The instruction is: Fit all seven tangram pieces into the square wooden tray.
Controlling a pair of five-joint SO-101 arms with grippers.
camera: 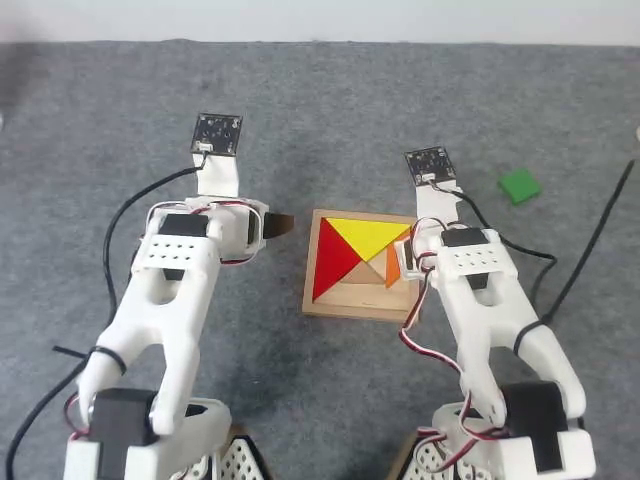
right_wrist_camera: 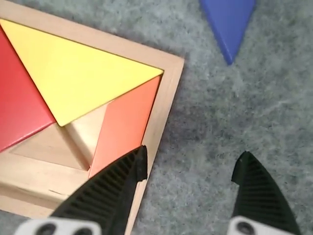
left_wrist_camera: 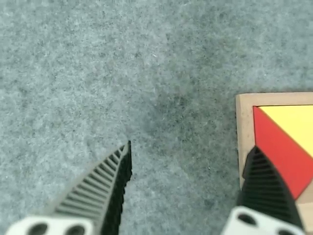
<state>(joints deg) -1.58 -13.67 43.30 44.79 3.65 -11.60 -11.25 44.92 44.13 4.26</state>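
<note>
Square wooden tray (camera: 355, 309) sits mid-tabletop (camera: 300, 120), holding a red triangular piece (camera: 332, 262), a yellow triangular piece (camera: 368, 236) and an orange piece (camera: 392, 268). A green square piece (camera: 519, 185) and a blue triangular piece (right_wrist_camera: 228, 22) lie outside, so roughly half seems left. The left gripper (left_wrist_camera: 191, 147) and the right gripper (right_wrist_camera: 193, 152) both gape empty.

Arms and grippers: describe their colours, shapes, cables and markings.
The left arm and right arm have white plastic shells with black motor blocks near the base. Each wrist carries a small dark circuit board. A black cable loops along the left arm; thin red and white wires run beside the right. The left gripper and right gripper have black, ribbed, pointed fingers.
</note>
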